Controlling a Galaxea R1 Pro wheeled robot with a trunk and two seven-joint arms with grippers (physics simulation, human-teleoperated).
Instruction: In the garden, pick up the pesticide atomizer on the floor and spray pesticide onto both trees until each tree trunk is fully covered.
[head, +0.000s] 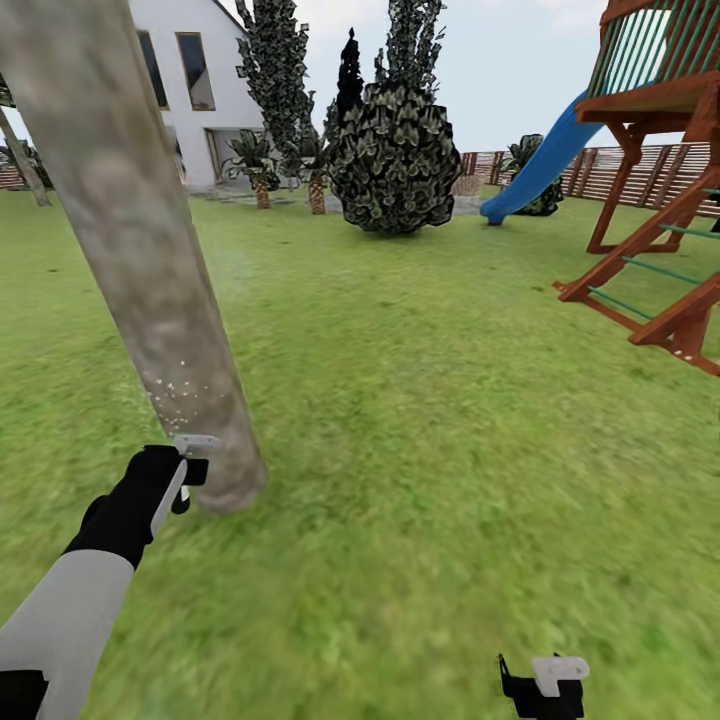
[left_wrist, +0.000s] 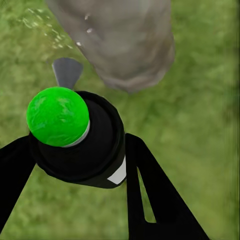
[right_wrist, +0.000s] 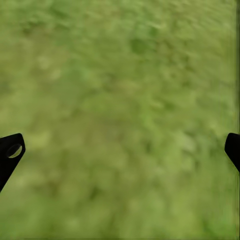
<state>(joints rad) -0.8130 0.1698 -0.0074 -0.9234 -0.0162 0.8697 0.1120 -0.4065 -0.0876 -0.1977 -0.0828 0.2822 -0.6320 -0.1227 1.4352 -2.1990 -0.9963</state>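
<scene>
My left gripper (head: 188, 470) sits low beside the base of a thick pale mottled tree trunk (head: 150, 280). It is shut on the pesticide atomizer (left_wrist: 75, 135), a black canister with a bright green round cap and a small grey nozzle (left_wrist: 67, 71). The nozzle points at the trunk (left_wrist: 120, 45). White spray specks (head: 168, 388) dot the lower trunk and float near the nozzle (left_wrist: 42, 27). My right gripper (head: 545, 688) hangs open over bare grass (right_wrist: 120, 115), its fingertips (right_wrist: 10, 152) wide apart. A second pale trunk (head: 24, 158) stands far off at the left.
Green lawn (head: 430, 400) spreads ahead and to the right. A wooden play tower (head: 660, 200) with a blue slide (head: 535, 165) stands at the right. Dark bushes (head: 395, 160), short palms, a white house (head: 190, 80) and a slat fence (head: 610, 170) line the back.
</scene>
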